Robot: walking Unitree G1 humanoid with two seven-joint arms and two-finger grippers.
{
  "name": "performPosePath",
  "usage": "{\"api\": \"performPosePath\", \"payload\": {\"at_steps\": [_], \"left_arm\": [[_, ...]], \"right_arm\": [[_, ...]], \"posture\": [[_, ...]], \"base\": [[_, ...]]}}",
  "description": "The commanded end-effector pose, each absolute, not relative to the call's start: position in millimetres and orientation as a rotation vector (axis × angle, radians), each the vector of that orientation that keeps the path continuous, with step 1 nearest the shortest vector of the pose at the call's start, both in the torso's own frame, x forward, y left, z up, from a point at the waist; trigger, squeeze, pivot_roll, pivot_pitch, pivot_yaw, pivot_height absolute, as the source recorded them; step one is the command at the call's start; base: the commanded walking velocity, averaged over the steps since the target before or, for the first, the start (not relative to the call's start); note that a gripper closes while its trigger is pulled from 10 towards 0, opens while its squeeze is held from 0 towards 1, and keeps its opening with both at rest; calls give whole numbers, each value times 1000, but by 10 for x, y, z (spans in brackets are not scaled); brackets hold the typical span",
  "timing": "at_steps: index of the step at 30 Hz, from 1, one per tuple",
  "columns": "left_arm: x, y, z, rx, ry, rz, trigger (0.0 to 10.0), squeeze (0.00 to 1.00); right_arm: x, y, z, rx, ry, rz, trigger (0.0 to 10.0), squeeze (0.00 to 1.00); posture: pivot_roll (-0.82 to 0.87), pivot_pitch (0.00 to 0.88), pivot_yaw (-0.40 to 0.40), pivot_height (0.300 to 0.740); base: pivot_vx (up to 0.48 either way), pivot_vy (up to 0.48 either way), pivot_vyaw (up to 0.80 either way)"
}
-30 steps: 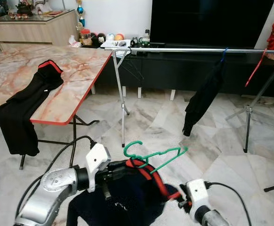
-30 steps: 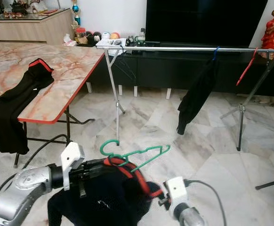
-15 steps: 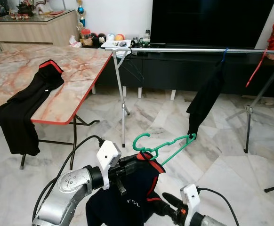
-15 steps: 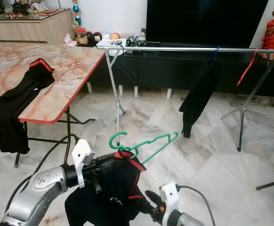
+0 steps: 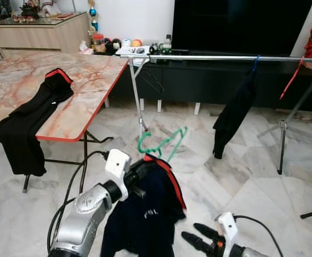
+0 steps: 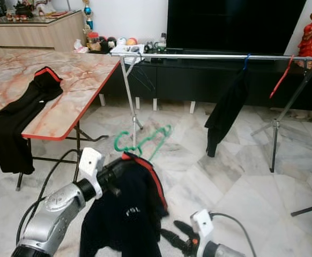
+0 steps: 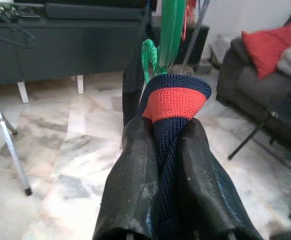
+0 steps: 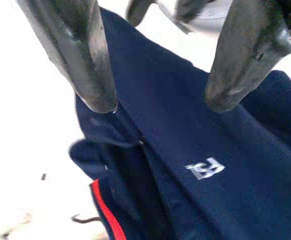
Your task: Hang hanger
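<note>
1. The left hand (image 5: 141, 170) sits in the lower middle of the left eye frame, its two black fingers (image 7: 135, 185) pinched tight on the red and navy collar of a navy shirt (image 5: 145, 214).
2. The shirt hangs down from that grip toward the marble floor (image 5: 242, 171), with a small white logo on its front and a red stripe along one edge.
3. A green hanger (image 5: 164, 143) rises out of the shirt's collar, just above the left hand, tilted so its hook points to the left of the frame.
4. The right hand (image 5: 199, 238) lies at the bottom of the frame, right of the shirt, with its fingers spread wide and holding nothing; in its wrist view the navy cloth lies beyond the fingertips.
5. A silver clothes rail (image 5: 220, 57) runs across the upper right of the frame on thin metal legs, well apart from the hanger.
6. A black garment (image 5: 234, 110) hangs from the rail on a blue hook, and a red hanger (image 5: 292, 78) hangs further right.
7. A marble-patterned worktop (image 5: 86, 91) with a red edge fills the upper left; another black garment with red trim (image 5: 30, 120) drapes over its near edge.
8. A large dark screen (image 5: 236, 24) stands behind the rail.
</note>
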State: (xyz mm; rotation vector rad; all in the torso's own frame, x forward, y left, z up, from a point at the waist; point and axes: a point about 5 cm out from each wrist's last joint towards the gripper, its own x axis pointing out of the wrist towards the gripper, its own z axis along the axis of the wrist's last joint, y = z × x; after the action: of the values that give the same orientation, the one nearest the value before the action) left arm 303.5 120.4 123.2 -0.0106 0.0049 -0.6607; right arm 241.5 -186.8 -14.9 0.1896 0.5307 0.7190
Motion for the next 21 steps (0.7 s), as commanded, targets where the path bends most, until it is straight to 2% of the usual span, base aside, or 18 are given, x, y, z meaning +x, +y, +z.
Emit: {"api": "performPosePath", "payload": {"at_steps": [1,2,5,8,9,10,11,16,18,19,20,21], "left_arm": [[3018,1189,1152,186,38,-733,10000,0],[2982,1179,1077,282,71,-788,10000,0],[2956,1176,1025,324,93,-826,10000,0],[2967,1167,1050,241,77,-826,10000,0],[2989,1147,1162,77,24,-808,10000,0],[3000,1142,1214,5,-2,-797,10000,0],[3071,1179,1295,-122,-41,-717,10000,0],[3205,1248,1389,-193,-136,-558,10000,0],[3275,1297,1488,-299,-234,-431,10000,0],[3275,1297,1488,-299,-234,-431,10000,0],[3318,1396,1536,-310,-296,-275,10000,0],[3329,1454,1562,-331,-326,-197,10000,0]], "right_arm": [[2462,-1874,-107,85,536,741,10000,78],[2462,-1887,-111,7,560,762,10000,0],[2476,-1901,-97,-78,570,784,10000,0],[2558,-1929,5,-149,533,799,10000,0],[2630,-1938,102,-139,483,794,10000,0],[2660,-1943,143,-133,462,791,10000,0],[2732,-1961,255,-131,409,787,10000,0],[2884,-1995,538,-130,283,778,10000,0],[2944,-1968,694,-115,202,772,10000,0],[2944,-1968,694,-115,202,772,10000,0],[2971,-1944,747,-111,162,743,10000,0],[2989,-1933,768,-105,142,713,10000,0]], "posture": [[95,20,13,740],[100,22,17,740],[98,23,19,740],[93,25,22,740],[90,25,22,740],[90,25,22,740],[90,25,22,740],[84,25,20,740],[80,21,15,740],[80,21,15,740],[76,18,15,740],[77,17,16,740]], "base": [[0,0,0],[0,0,0],[0,0,0],[0,0,0],[0,0,0],[0,0,0],[0,0,0],[0,0,0],[0,0,0],[0,0,0],[0,0,0],[0,0,0]]}}
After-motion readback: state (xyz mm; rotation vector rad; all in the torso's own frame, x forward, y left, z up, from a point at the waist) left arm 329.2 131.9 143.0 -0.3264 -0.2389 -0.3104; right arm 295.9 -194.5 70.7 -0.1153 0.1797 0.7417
